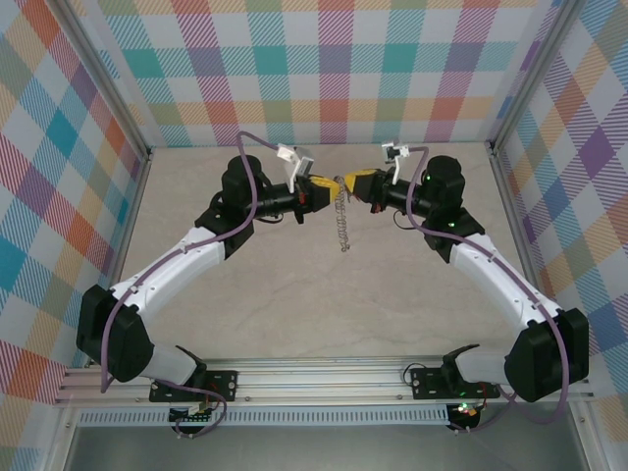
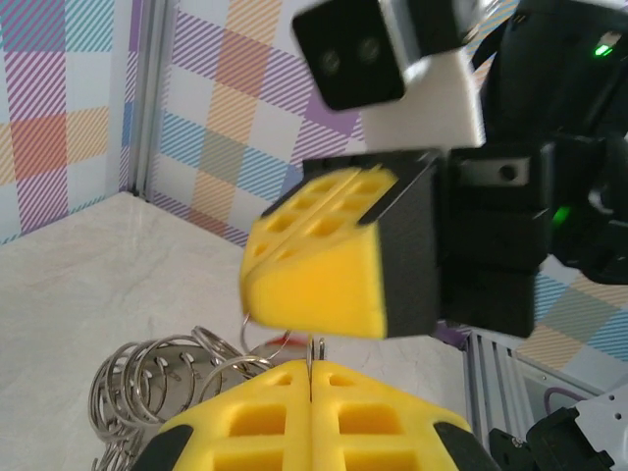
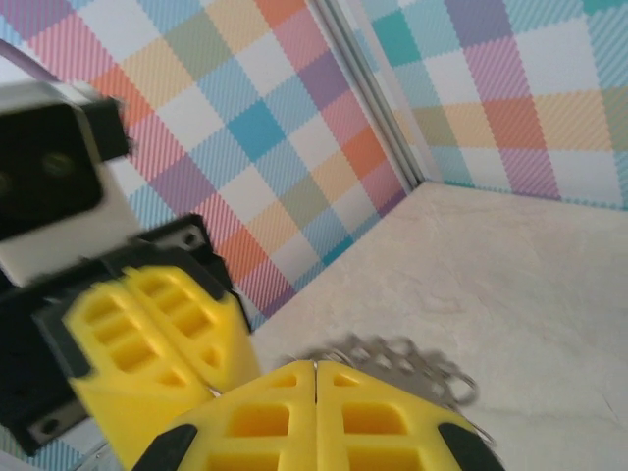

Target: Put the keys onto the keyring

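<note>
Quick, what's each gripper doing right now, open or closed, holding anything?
Left gripper: closed, pinching the keyring wire.
Right gripper: closed; what it holds cannot be told.

Pale, faintly marbled table, enclosed by checked walls along its left, far and right edges. An aluminium rail spans the near edge and carries two black arm bases, one towards each near corner. The keyring hangs over the far middle; whether it touches the surface cannot be told.
</note>
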